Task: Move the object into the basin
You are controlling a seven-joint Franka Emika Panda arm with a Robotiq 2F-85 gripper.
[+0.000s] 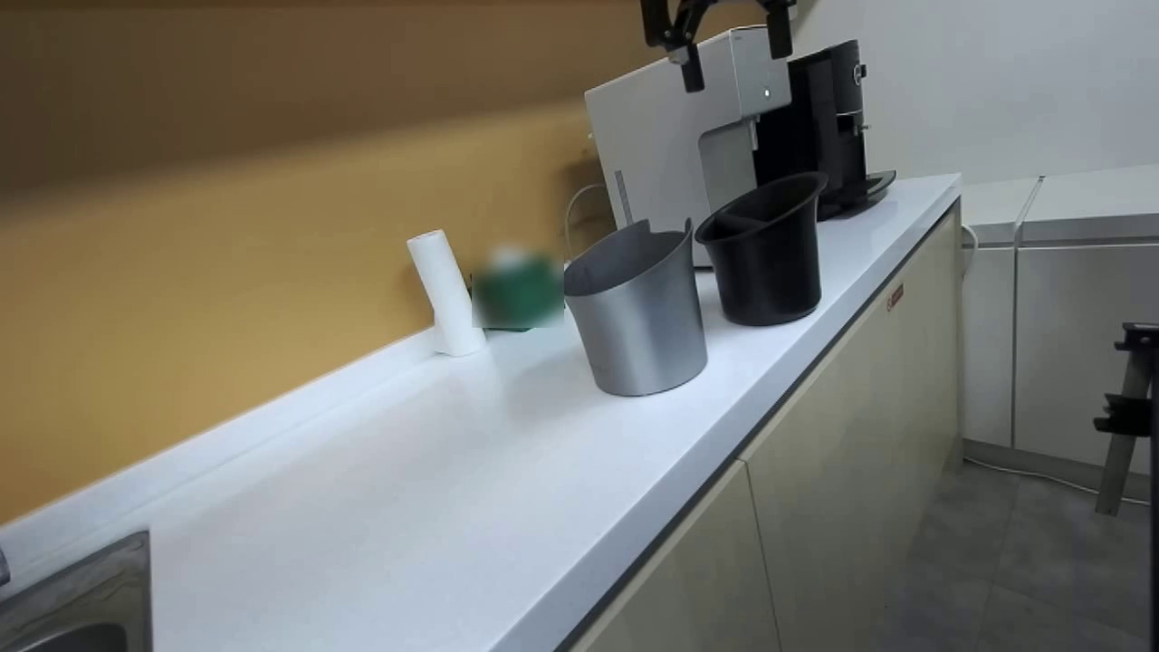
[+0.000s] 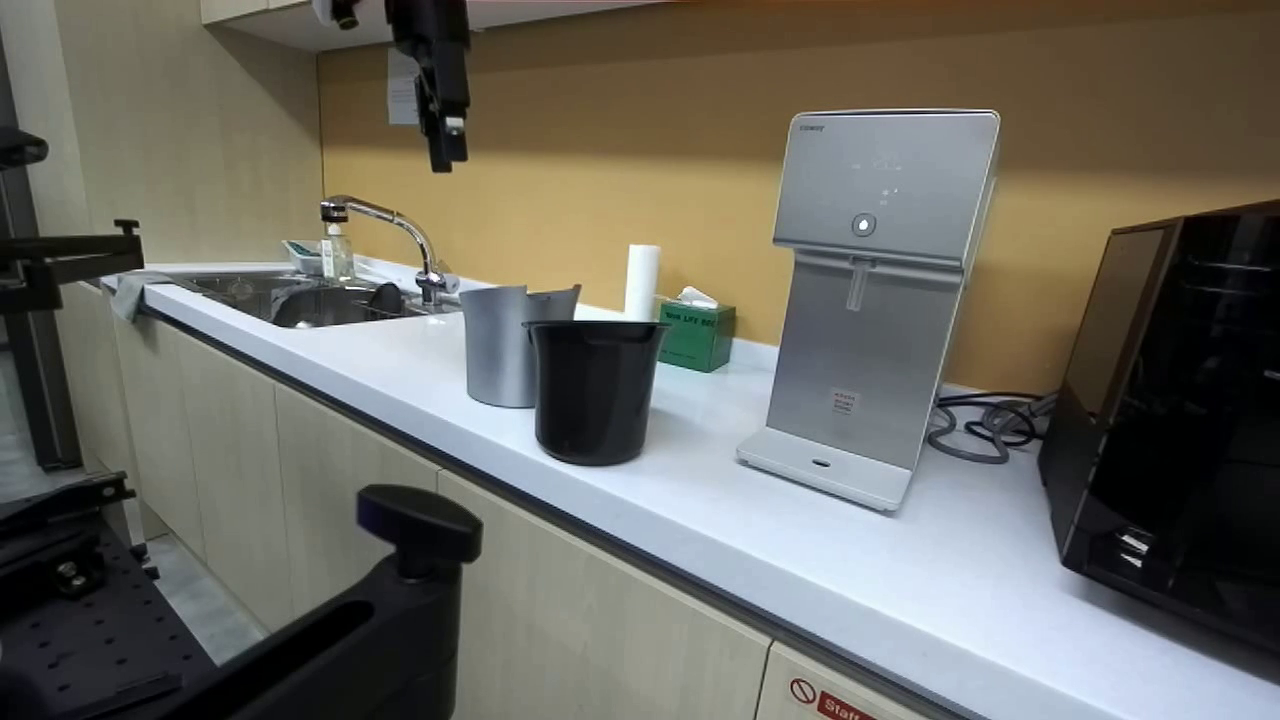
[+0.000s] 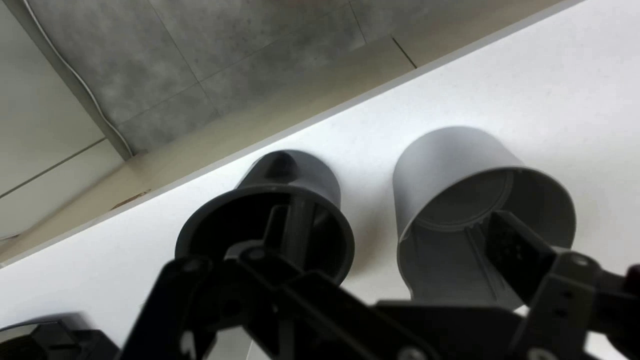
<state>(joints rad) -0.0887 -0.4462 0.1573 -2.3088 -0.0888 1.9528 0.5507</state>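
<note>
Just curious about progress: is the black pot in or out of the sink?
Out: in both exterior views, the black pot stands on the counter, apart from the sink.

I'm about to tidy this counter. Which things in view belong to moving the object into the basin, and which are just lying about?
For the job:
- black tapered pot
- sink, presumably the basin
- gripper, open

Just there:
- grey metal pot
- white roll
- green tissue box
- water dispenser
- black coffee machine
</note>
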